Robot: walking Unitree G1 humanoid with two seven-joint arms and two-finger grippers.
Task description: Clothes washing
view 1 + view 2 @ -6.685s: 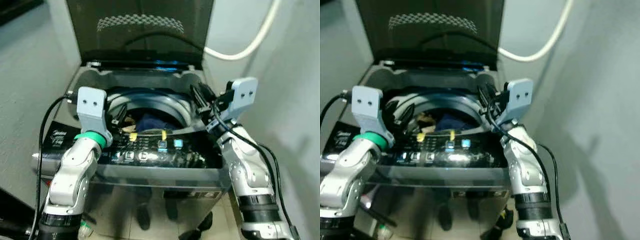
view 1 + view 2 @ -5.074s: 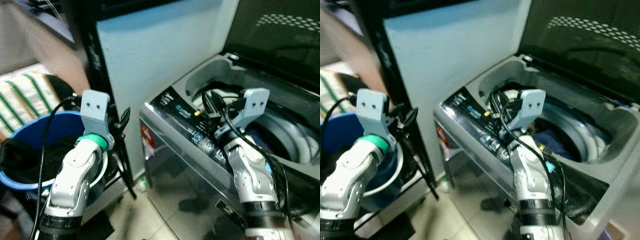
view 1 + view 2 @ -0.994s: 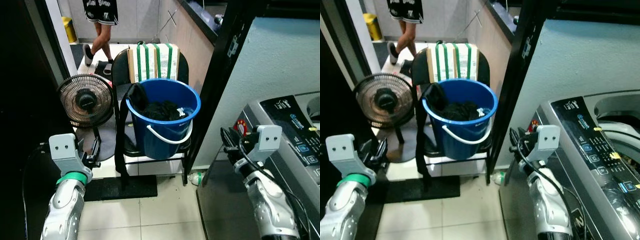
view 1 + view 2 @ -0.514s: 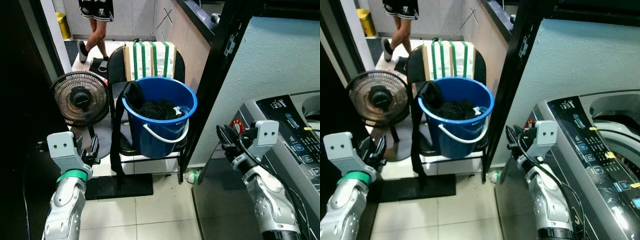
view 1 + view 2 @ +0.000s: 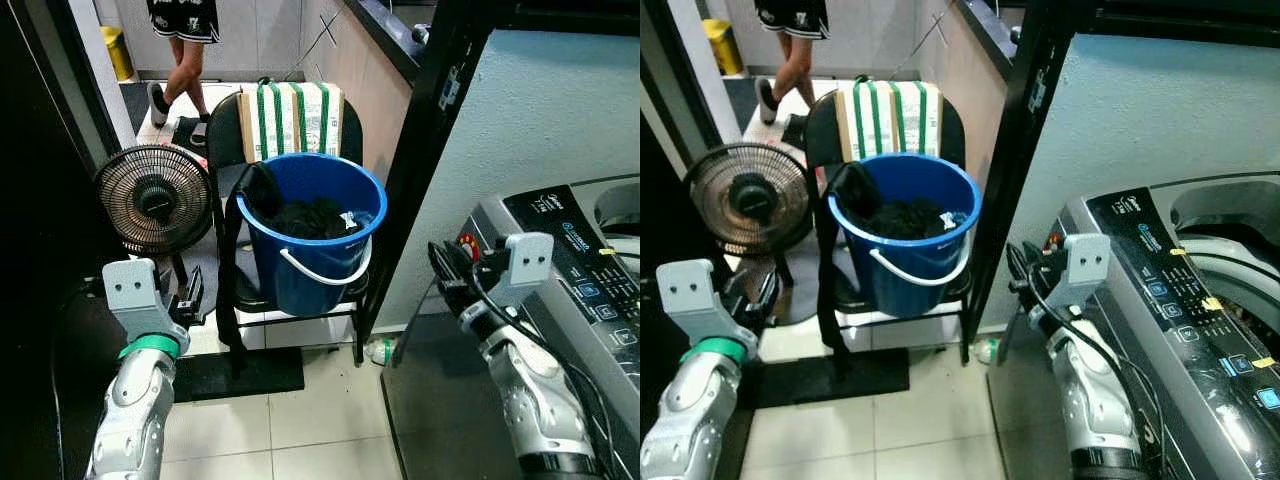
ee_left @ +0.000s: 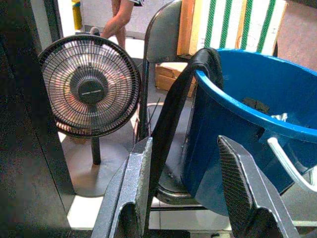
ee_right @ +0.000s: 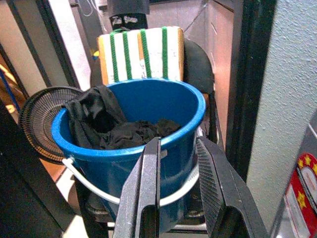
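1. Left eye view: a blue bucket point(image 5: 312, 230) is sitting on a black chair point(image 5: 290, 290) in the middle of the frame, holding dark clothes point(image 5: 310, 217), with one garment point(image 5: 240, 250) draping over its left rim. A fan point(image 5: 155, 198) is standing at centre left. The left hand point(image 5: 190, 295) is hanging at lower left, the right hand point(image 5: 448, 272) at centre right beside the washing machine point(image 5: 590, 290).
2. Right eye view: a person's legs point(image 5: 790, 60) are showing at upper left, behind a striped box point(image 5: 888, 118).
3. Left wrist view: the left hand's fingers point(image 6: 237, 188) are standing wide apart, empty, framing the bucket's side.
4. Right wrist view: the right hand's fingers point(image 7: 148, 193) are standing slightly apart, gripping nothing, pointing at the bucket of clothes.
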